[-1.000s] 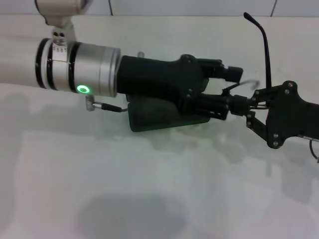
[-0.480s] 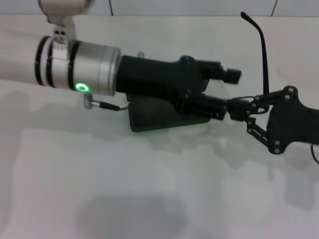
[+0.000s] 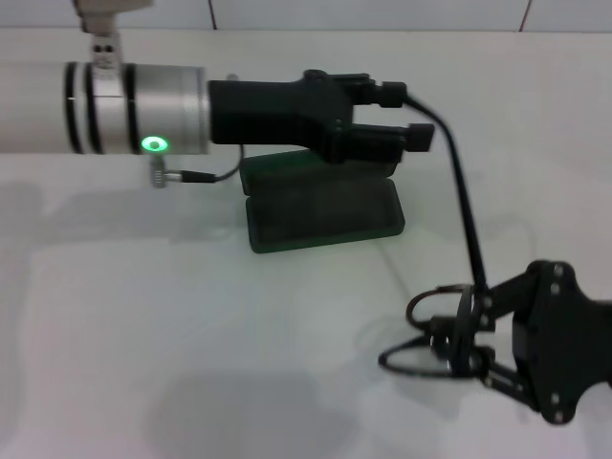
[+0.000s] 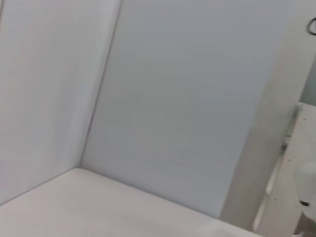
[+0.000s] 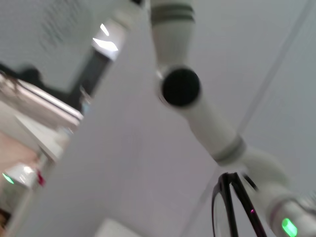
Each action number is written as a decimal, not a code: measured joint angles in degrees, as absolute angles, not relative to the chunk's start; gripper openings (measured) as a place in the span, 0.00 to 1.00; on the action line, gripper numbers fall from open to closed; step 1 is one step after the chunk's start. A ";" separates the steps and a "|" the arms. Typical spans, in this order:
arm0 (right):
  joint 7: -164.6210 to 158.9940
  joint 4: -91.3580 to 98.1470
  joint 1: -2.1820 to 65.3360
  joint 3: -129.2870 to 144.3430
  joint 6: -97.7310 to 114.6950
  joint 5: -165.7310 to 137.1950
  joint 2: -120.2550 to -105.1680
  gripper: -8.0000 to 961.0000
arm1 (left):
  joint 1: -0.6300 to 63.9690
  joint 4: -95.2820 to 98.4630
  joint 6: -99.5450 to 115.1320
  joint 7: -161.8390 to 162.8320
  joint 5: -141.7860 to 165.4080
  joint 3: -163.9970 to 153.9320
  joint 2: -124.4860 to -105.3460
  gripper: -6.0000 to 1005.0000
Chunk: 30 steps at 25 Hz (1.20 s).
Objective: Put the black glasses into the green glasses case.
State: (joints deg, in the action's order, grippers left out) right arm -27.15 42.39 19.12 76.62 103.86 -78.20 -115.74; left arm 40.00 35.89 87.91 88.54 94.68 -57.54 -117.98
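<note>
While right gripper [image 3: 457, 346] clamps the black glasses [image 3: 430, 349] at lower right, left gripper [image 3: 406, 120], jaws wide, hovers over open green glasses case [image 3: 325, 212] at upper centre.

In the head view the left arm runs off the left edge, and the left gripper [image 3: 406, 120] at upper centre covers the far part of the green glasses case [image 3: 325, 212], so how its lid stands cannot be told. At the lower right the right gripper [image 3: 469, 356] is cut by the right edge, its fingers merging with the black glasses [image 3: 435, 346] so their grip is hard to read. The left wrist view shows neither case nor glasses. In the right wrist view, motion-blurred, the glasses [image 5: 232, 207] are cut off by the bottom edge
</note>
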 joint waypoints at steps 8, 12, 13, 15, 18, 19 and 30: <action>-24.97 28.44 28.10 80.29 104.94 -73.91 -116.18 0.12 | 43.89 32.73 83.88 86.51 95.31 -60.24 -119.86 0.78; -24.57 22.48 31.75 80.46 101.80 -71.86 -116.19 0.12 | 44.40 32.84 84.46 86.32 94.76 -61.32 -119.87 0.78; -24.62 22.06 31.92 80.46 100.84 -71.09 -116.19 0.12 | 44.73 32.96 85.71 86.22 94.18 -61.63 -119.81 0.78; -24.76 21.58 31.75 80.47 99.24 -69.43 -116.19 0.12 | 44.73 33.04 86.82 86.00 93.82 -61.64 -119.68 0.78; -24.88 21.04 31.18 80.47 98.24 -67.17 -116.19 0.12 | 44.23 33.87 87.97 85.71 93.59 -61.61 -119.59 0.78; -24.88 20.89 31.01 80.40 98.07 -66.71 -116.19 0.12 | 44.05 34.15 88.09 85.70 93.59 -61.61 -119.59 0.78; -25.01 20.77 30.55 79.98 97.32 -65.81 -116.18 0.12 | 43.68 34.69 88.68 86.11 93.97 -62.06 -119.53 0.78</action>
State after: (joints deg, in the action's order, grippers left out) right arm -25.01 20.77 30.55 79.98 97.32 -65.81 -116.18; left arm 43.68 34.69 88.68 86.11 93.97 -62.06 -119.53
